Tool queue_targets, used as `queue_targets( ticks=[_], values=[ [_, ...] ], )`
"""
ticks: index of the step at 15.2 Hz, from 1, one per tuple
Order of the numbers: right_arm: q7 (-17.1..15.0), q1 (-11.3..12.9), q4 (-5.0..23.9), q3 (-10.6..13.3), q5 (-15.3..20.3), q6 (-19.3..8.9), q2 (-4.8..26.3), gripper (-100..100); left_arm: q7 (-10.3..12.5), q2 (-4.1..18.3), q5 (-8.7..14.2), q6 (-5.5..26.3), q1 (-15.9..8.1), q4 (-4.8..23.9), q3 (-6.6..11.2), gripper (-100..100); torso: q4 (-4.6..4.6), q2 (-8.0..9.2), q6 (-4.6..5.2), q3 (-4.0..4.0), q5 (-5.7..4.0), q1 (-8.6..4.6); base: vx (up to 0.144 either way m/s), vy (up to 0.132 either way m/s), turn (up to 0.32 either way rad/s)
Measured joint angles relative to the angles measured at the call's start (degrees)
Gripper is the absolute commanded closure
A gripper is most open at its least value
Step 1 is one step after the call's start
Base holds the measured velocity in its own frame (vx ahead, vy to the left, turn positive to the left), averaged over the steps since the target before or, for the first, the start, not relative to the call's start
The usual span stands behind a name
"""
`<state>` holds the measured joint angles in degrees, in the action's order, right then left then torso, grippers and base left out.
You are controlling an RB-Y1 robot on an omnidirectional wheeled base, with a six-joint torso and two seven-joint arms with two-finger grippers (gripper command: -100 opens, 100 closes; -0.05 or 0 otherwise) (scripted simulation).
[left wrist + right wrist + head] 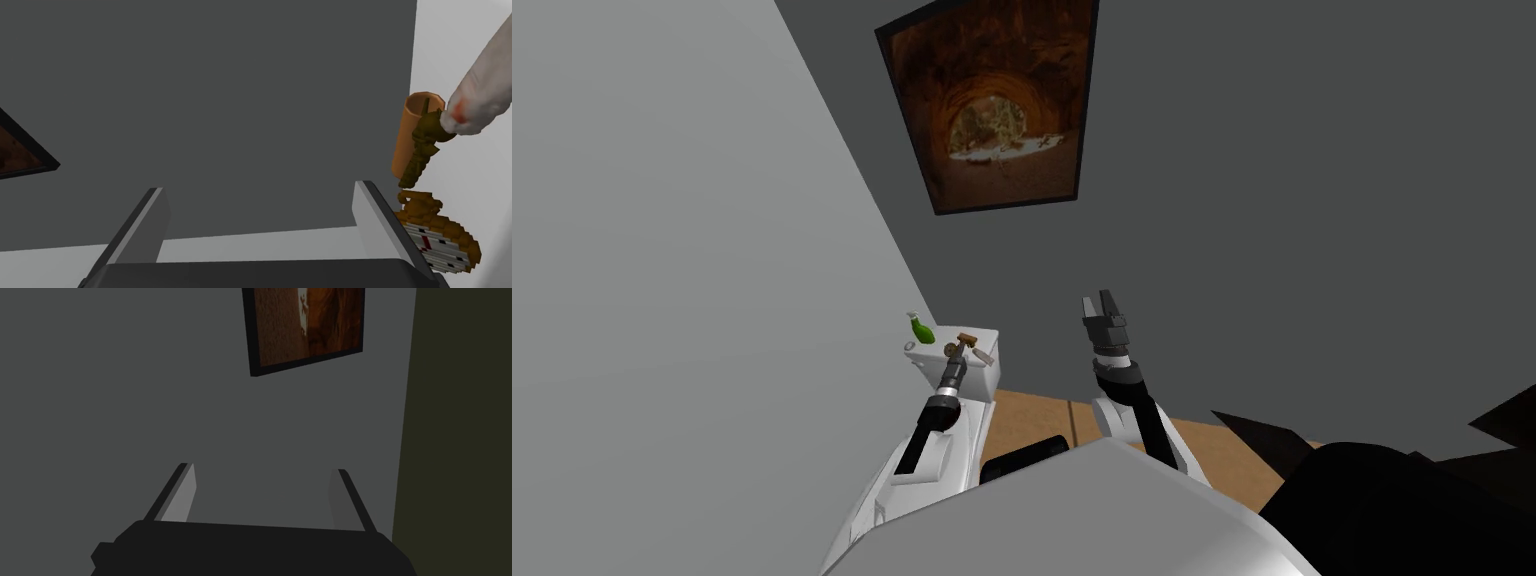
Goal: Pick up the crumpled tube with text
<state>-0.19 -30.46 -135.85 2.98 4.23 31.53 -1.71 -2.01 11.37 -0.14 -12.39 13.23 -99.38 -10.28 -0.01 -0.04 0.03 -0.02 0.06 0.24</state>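
Note:
The crumpled tube (479, 95), whitish with a red mark near its narrow end, lies on the white toilet tank lid (937, 355), off to one side of my left gripper (260, 210). That gripper is open with nothing between its fingers; its fingers (372, 215) stand beside a brown-rimmed round thing with a white face (442, 242). From the head camera, my left gripper (959, 350) hovers over the lid beside the tube (981, 357). My right gripper (1104, 304) is raised toward the dark wall, open (260, 498) and empty.
An orange cylinder (417, 130) and a brown figure (424, 150) stand next to the tube's end. A green bottle (920, 328) sits at the lid's far left corner. A light wall (662, 300) runs close along the toilet's left. Brown floor (1032, 415) lies to its right.

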Motion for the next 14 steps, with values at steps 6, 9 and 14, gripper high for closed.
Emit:
queue_targets(
  ticks=[6,9,14],
  values=[
    [0.0,0.0,0.0,0.0,0.0,0.0,0.0,0,0.28,-0.17,-1.03,2.22,-2.17,6.28,-2.15,-100,0.0,0.01,-0.01,0.01,-0.02,-0.1,-0.008,0.037,-0.104],
    [0.0,0.0,0.0,0.0,0.0,0.0,0.0,0,0.43,-0.39,-1.66,3.8,-3.86,10.16,-3.5,-100,0.01,0.03,-0.01,0.02,-0.01,-0.06,-0.014,0.044,-0.128],
    [0.0,0.0,0.0,0.0,0.0,0.0,0.0,0,0.46,-1.08,-2.62,6.0,-5.61,14.68,-5.31,-100,0.0,0.0,-0.02,0.0,-0.03,-0.11,-0.006,0.032,-0.084]
  ],
)
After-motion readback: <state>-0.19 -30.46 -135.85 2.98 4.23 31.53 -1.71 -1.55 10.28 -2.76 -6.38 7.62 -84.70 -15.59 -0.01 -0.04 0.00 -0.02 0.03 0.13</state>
